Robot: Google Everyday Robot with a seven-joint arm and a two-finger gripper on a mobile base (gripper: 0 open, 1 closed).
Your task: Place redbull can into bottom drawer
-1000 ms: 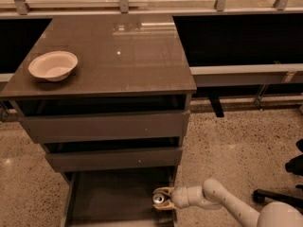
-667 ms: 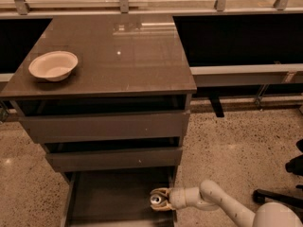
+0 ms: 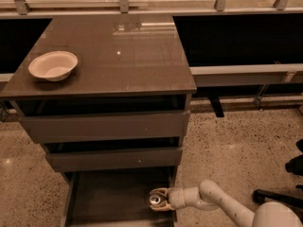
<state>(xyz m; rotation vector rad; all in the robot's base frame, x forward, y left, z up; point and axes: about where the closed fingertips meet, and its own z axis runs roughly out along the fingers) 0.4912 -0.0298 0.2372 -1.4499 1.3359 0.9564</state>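
Observation:
The bottom drawer (image 3: 113,197) is pulled open at the foot of the cabinet, showing its flat dark floor. The redbull can (image 3: 155,200) stands upright at the drawer's right side, its shiny pull-tab top facing up. My gripper (image 3: 158,200) reaches in from the right on a white arm, low over the drawer, and is opening around the can with a finger on each side. I cannot tell whether the can's base rests on the drawer floor.
A white bowl (image 3: 53,65) sits at the left of the cabinet top (image 3: 123,56). Two upper drawers (image 3: 109,126) with plain grey fronts are closed. Speckled floor (image 3: 236,150) lies to the right, with dark chair legs (image 3: 279,195) at the far right.
The gripper and the can have moved a little to the left, further over the open bottom drawer. The arm has stretched with them.

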